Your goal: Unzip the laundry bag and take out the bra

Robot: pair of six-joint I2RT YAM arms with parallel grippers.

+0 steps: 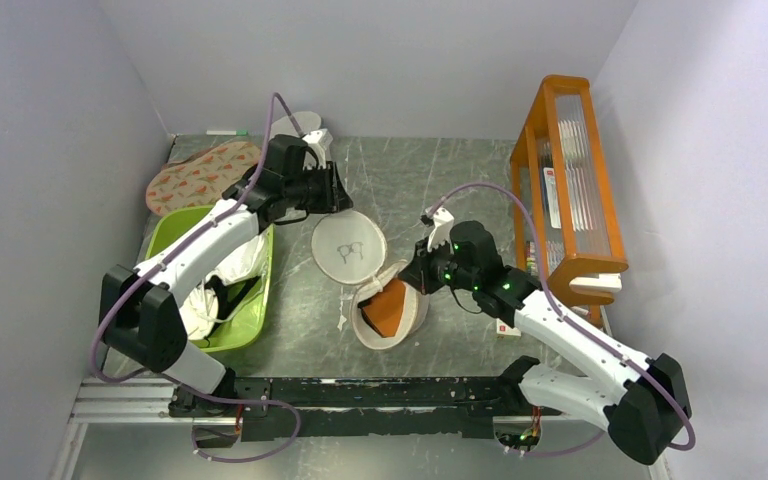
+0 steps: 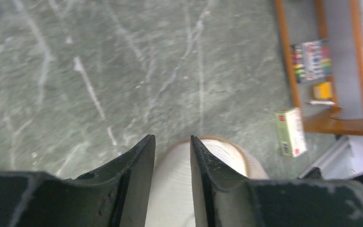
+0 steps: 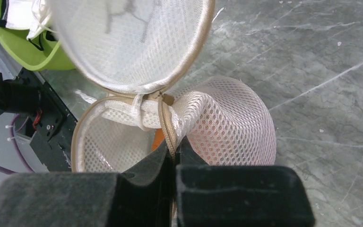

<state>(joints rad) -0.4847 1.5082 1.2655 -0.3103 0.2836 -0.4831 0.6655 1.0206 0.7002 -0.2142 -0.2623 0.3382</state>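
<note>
While my right gripper [image 3: 174,147] pinches the beige zip rim of the laundry bag [image 3: 227,123], its fingers are pressed tight together with only that edge between them. The bag lies near the middle of the table [image 1: 440,180], spread open like a clamshell. From overhead, one round half [image 1: 348,248] stands raised off the table with its small black icon facing up. The other half sits just nearer to me, tipped up at the side where I grip it. Inside that nearer half shows the bra [image 1: 390,306], orange against the cream mesh. In my right wrist view only a sliver of it shows, behind the rim.

My left gripper [image 2: 172,140] hovers at the far edge of the raised half, its fingers a narrow gap apart and holding nothing. Between them I see white mesh below, though I cannot tell whether they touch it.

To my left stands a green tub [image 1: 185,228] with white cloth in it, and beyond it lies a flat patterned oval [image 1: 200,175]. On my right an orange rack [image 1: 565,180] stands against the wall, with a small box [image 2: 290,132] on the table just beside its foot.
</note>
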